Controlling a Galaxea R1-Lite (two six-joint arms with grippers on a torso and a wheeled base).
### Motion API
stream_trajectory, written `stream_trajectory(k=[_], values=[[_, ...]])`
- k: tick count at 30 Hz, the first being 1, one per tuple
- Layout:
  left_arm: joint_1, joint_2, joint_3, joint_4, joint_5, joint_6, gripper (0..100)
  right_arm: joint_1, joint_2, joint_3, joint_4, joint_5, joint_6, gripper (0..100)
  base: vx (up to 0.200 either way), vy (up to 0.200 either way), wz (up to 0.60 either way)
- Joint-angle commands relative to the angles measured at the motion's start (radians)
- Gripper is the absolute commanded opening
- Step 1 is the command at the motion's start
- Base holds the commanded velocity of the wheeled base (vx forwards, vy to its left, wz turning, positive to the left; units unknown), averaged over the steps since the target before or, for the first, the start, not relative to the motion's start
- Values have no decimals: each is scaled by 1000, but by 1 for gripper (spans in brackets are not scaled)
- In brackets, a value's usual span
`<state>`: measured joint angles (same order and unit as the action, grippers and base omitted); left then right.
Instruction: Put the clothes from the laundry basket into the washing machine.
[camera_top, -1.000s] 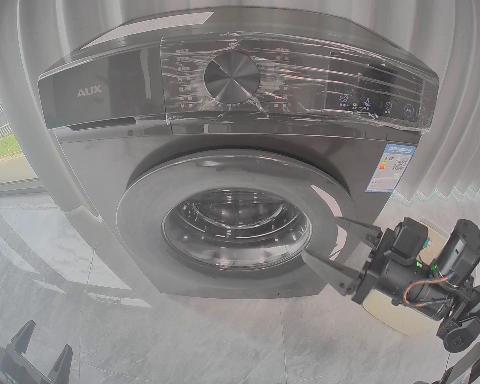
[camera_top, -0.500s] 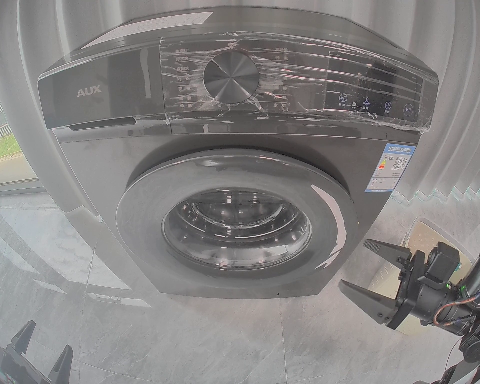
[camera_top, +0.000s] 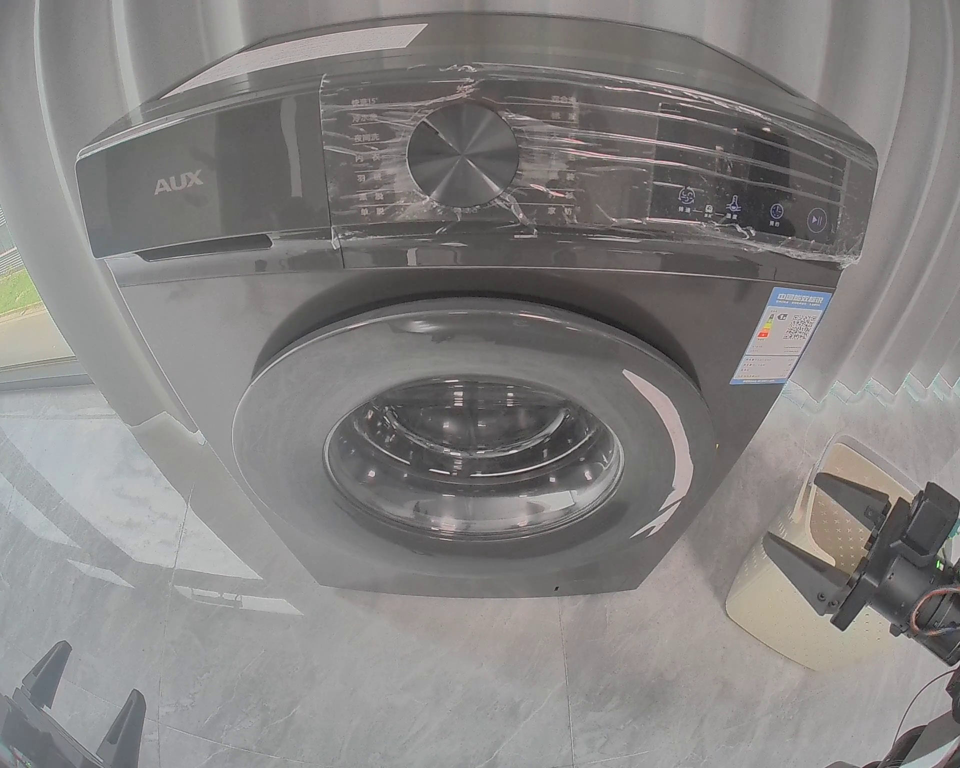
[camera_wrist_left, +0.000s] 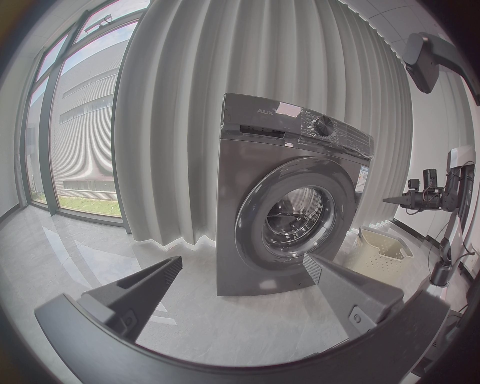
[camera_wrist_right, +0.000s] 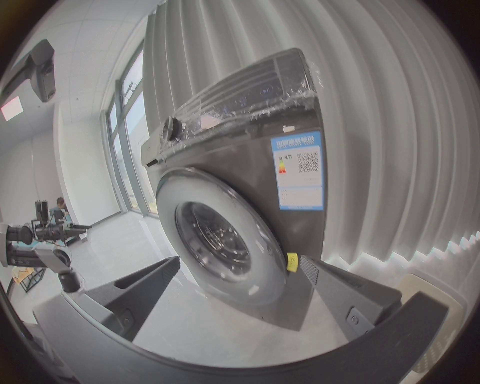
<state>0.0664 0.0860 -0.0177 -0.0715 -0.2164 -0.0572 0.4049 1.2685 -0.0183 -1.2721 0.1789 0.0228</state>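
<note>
The grey washing machine (camera_top: 470, 300) stands in front of me with its round glass door (camera_top: 475, 455) closed. To its right a cream laundry basket (camera_top: 790, 615) sits on the floor; its perforated side (camera_wrist_left: 385, 245) shows in the left wrist view. Above the basket's near-left edge my right gripper (camera_top: 795, 512) hangs open, holding nothing and pointing at the machine. My left gripper (camera_top: 95, 672) is low at the near left, open with nothing between its fingers. The right wrist view shows the door (camera_wrist_right: 220, 240) between the right gripper's (camera_wrist_right: 237, 260) fingers, farther off.
Pleated grey curtains (camera_top: 900, 330) hang behind the machine and over the basket. Glossy tiled floor (camera_top: 420, 680) spreads in front of the machine. A large window (camera_wrist_left: 85, 130) is far to the left.
My right gripper has drawn back from the door's right edge, moving right to above the basket, still open. The left gripper and the door have not moved.
</note>
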Motion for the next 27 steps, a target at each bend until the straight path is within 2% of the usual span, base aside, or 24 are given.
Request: stream_trajectory(k=[1,6,7,9,15,18,24,27], values=[[0,1,18,-2,2,-1,100,-31,-159,18,128,2,-38,100,-200,0,0],[0,1,18,-1,2,0,100,-75,-232,18,224,-3,-41,100,-200,0,0],[0,1,18,-1,2,2,100,-118,-267,18,264,-3,-46,100,0,0,0],[1,1,18,-1,2,2,100,-156,-305,18,301,-1,-58,100,0,0,0],[1,0,18,-1,2,5,100,-219,-390,18,353,-1,-75,100,0,0,0],[0,1,18,-1,2,0,100,-275,-466,18,402,-1,-90,100,0,0,0],[0,1,18,-1,2,0,100,-359,-640,18,542,2,-115,100,0,0,0],[0,1,18,-1,2,2,100,-400,-801,18,686,27,-121,100,0,0,0]])
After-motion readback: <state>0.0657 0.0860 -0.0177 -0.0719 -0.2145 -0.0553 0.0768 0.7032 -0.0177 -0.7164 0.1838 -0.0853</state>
